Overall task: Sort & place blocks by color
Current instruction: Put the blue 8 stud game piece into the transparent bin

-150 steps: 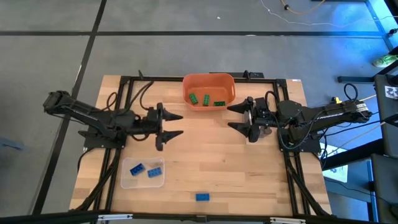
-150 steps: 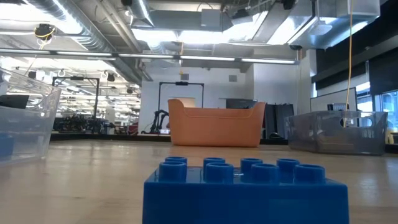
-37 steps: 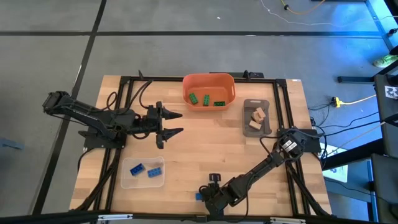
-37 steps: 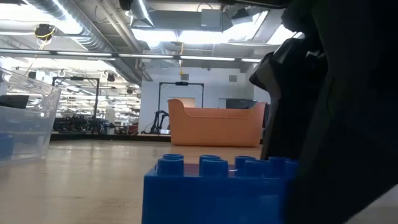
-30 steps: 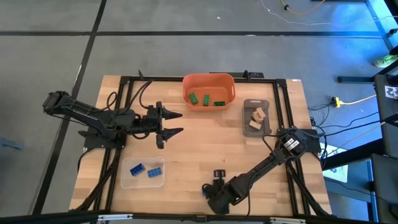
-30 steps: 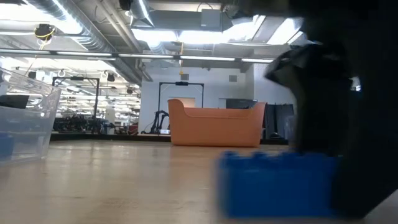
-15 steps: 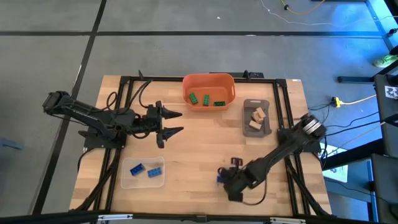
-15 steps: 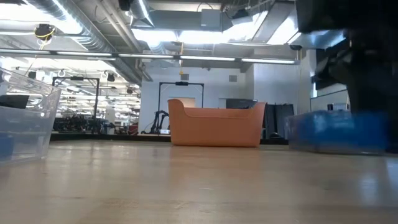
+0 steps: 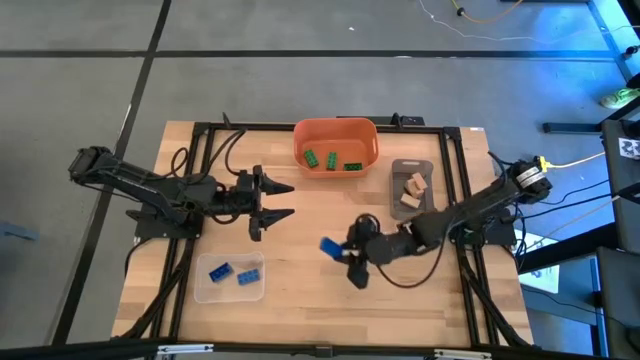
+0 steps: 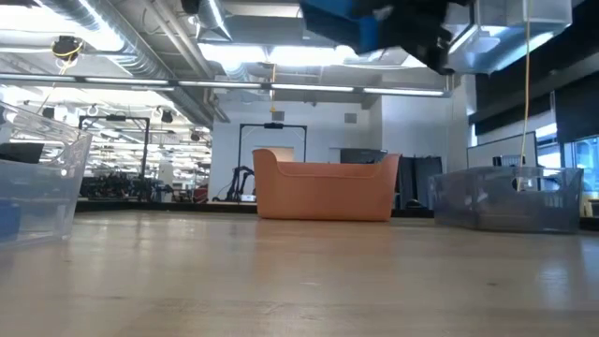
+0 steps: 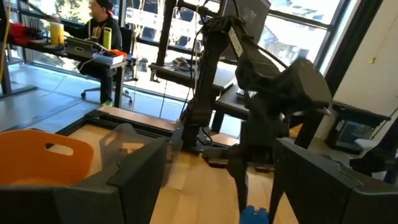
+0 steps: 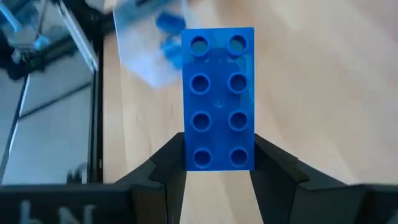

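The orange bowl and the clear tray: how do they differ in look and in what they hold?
The orange bowl is opaque and holds three green studded bricks; the clear tray is see-through and holds two blue studded bricks. The bowl sits at the table's far edge, the tray near the front left. Both hold one colour only.

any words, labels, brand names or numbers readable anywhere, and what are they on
None can be read.
Black-and-white square marker at the high view's right edge: a pattern, no letters.
Blue studded brick in the right gripper: plain studs, no lettering visible.
Orange plastic bowl: no label visible.
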### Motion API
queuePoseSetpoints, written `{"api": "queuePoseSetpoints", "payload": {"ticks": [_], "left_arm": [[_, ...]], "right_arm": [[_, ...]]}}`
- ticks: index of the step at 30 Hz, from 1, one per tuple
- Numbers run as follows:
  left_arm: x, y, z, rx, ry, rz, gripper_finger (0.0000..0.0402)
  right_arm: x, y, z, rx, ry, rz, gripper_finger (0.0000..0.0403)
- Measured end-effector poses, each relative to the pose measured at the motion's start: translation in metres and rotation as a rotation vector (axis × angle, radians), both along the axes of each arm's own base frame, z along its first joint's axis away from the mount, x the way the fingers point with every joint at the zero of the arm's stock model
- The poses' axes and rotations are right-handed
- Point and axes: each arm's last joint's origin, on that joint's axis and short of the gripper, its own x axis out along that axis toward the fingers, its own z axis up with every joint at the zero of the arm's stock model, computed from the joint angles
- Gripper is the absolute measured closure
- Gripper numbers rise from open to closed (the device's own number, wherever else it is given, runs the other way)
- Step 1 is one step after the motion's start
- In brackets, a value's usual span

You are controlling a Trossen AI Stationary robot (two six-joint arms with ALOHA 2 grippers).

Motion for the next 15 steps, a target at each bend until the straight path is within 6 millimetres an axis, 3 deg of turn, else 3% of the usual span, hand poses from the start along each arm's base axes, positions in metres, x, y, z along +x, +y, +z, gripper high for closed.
{"api": "queuePoseSetpoints", "payload": {"ticks": [4,8,15], "left_arm": [[0.000,0.000,0.000,0.013,0.005,-0.013,0.0116],[0.002,-0.003,-0.005,0.143,0.055,-0.086,0.0116],[0.019,-0.010,-0.026,0.228,0.166,-0.168,0.0116]], "right_arm": [[0.017,-0.016,0.020,-0.051,-0.079,0.001,0.0261],[0.029,-0.031,0.039,-0.072,-0.127,0.023,0.0261],[0.035,-0.045,0.044,-0.074,-0.120,0.029,0.0261]]}}
